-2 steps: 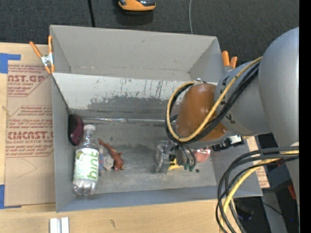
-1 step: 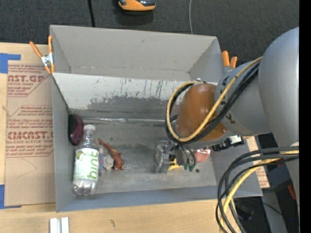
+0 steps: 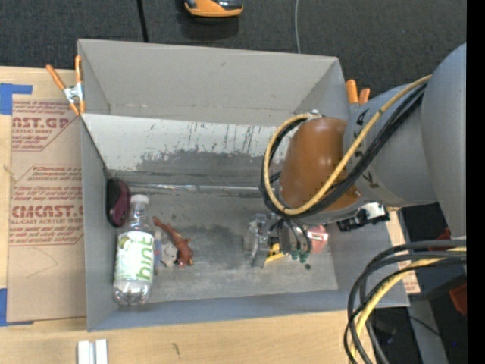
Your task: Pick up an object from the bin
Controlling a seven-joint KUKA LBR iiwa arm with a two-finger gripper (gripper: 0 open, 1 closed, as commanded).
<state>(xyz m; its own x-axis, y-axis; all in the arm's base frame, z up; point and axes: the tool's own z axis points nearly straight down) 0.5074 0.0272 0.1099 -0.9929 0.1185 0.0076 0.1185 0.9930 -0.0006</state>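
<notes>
From where I stand, the arm comes in from the right over the grey metal bin [image 3: 204, 89], its rounded orange wrist cover [image 3: 318, 161] looped by yellow and black cables [image 3: 274, 146]. The pincer [image 3: 264, 247] is low over the bin's floor, right of the middle and toward the near wall. I cannot tell how far it is open, nor whether it has hold of anything. Just beside it on its right lie a small yellow piece [image 3: 274, 256] and a pink-red piece [image 3: 318, 238], close together with some small bits I cannot make out. Well apart, at the left end, a clear plastic bottle with a green-lettered label [image 3: 134, 262] lies along the wall. A dark maroon rounded thing [image 3: 117, 202] sits at the bottle's far end. An orange-brown toy lizard [image 3: 176, 243] lies just right of the bottle.
</notes>
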